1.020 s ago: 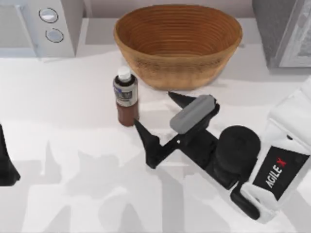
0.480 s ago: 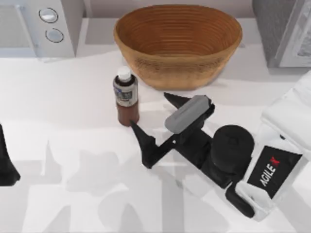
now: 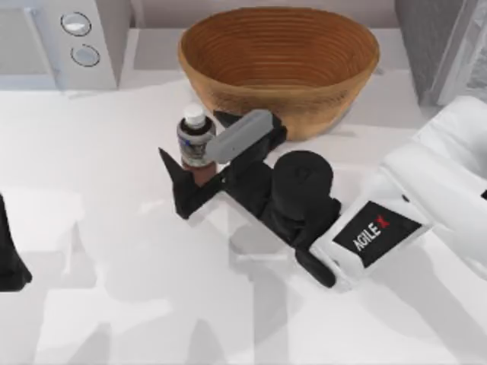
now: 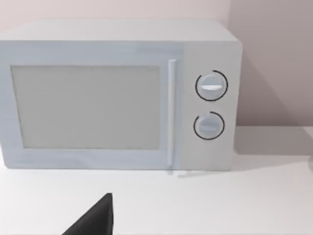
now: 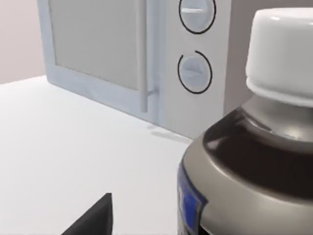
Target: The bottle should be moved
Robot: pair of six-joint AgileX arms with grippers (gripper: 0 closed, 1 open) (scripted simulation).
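Note:
The bottle (image 3: 196, 144) stands upright on the white table just left of the basket's front; it has a white cap, a grey-blue label and reddish-brown contents. My right gripper (image 3: 192, 134) is open and straddles it: one black finger (image 3: 173, 186) is on the bottle's near left side, the other (image 3: 225, 119) behind it by the basket. The right wrist view has the bottle (image 5: 254, 161) very close, with one fingertip (image 5: 93, 220) beside it. My left gripper (image 3: 9, 258) is parked at the table's left edge, open.
A woven basket (image 3: 228, 91) sits at the back centre, right behind the bottle. A white microwave (image 3: 68, 38) stands at the back left, also seen as the microwave (image 4: 117, 93) facing the left wrist. A grey appliance (image 3: 441, 46) occupies the back right corner.
My right arm has swung left and toward the back, bringing its open fingers from beside the bottle to either side of it. The bottle has stayed put.

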